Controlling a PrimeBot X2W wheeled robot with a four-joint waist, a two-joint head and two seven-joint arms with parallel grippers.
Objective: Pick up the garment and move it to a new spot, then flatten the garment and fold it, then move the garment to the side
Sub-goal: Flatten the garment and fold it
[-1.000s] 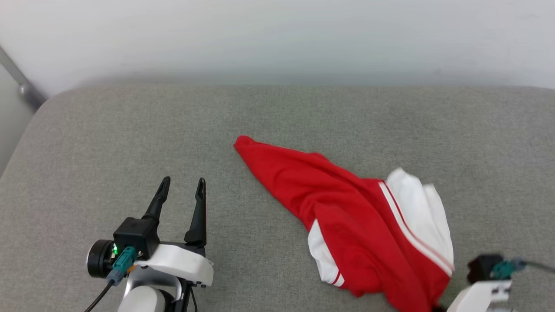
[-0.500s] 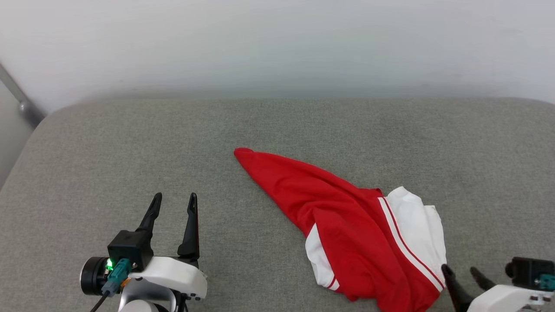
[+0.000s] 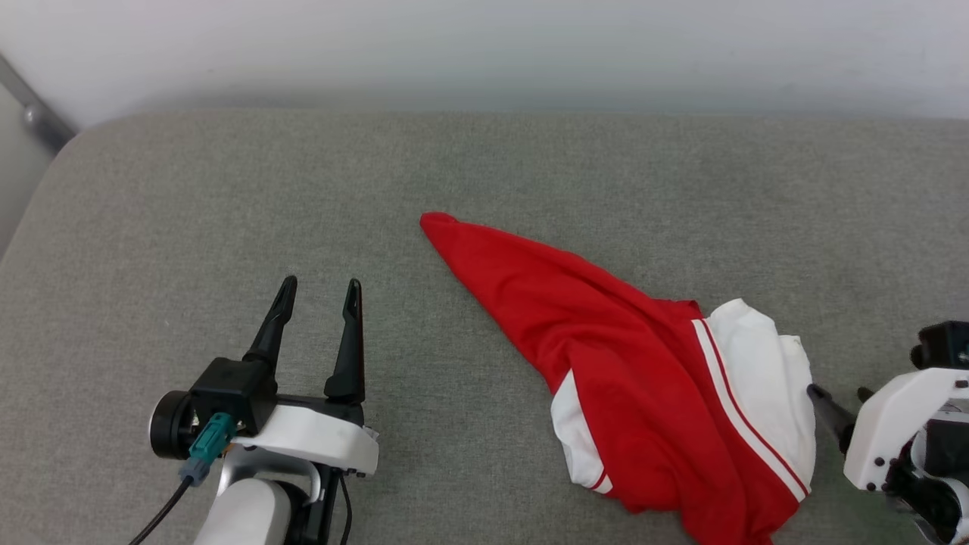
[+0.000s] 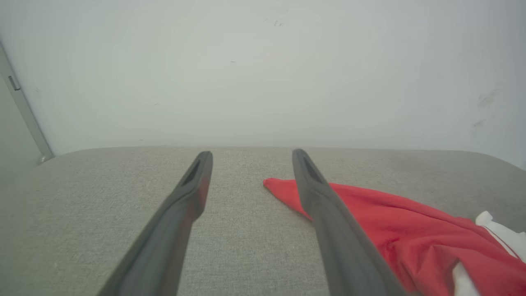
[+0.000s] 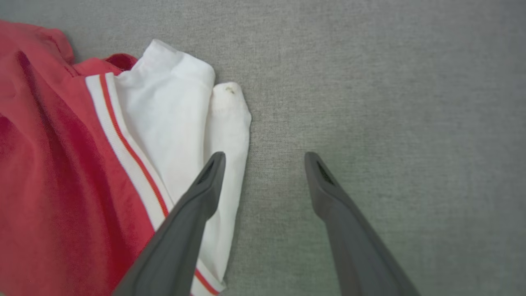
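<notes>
Grey fabric surface [image 3: 484,174], rounded corners; plain pale wall [image 3: 484,45] behind.

Nothing readable for you here: no text, label, brand or number. The garment [image 3: 643,378], just left of the right hand [image 3: 837,392], shows you only plain red-and-white cloth with stripe trim.

Grey woven-fabric padded surface [image 3: 227,189]: spans the head view from side to side. Its far edge runs along the wall and its far left corner is rounded. The weave looks even in all three views.

Plain off-white wall [image 3: 484,45]: rises directly behind the surface. The left wrist view shows small dark scuff marks [image 4: 485,99] at its right side and a few specks near the top centre.

Slanted grey metal bar [image 3: 15,85]: stands at the far left against the wall, with a rounded fitting [image 3: 32,115] just beside the surface's corner.
</notes>
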